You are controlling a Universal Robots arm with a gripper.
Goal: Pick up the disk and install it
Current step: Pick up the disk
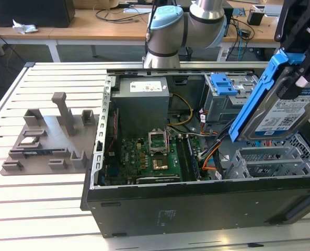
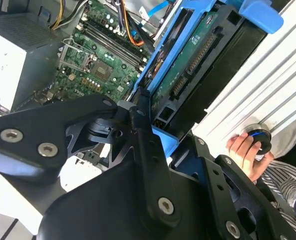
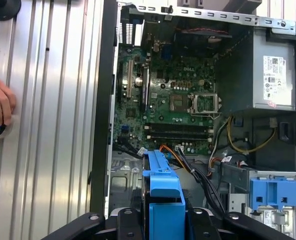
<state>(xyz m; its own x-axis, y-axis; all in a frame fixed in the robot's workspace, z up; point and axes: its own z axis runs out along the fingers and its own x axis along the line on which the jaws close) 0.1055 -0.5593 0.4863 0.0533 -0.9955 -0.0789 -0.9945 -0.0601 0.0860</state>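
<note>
The gripper [image 1: 296, 65] is clamping the disk [image 1: 283, 112] by its blue carrier bracket [image 1: 254, 99], holding it tilted over the open computer case [image 1: 196, 201] — it is probably risking snagging the loose cables [image 1: 209, 157] below, or jamming askew.

The tool [image 1: 299, 67] grips the disk [image 1: 280, 115], tilted on edge, above the open computer case [image 1: 196, 204].

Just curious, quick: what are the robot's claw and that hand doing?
Gripper: closed, holding the disk.
Person's hand: resting on a round black knob.

Exterior view overlooks the case [image 1: 196, 204]; both wrist views share its motherboard [image 3: 162, 100] [image 2: 98, 65].
</note>
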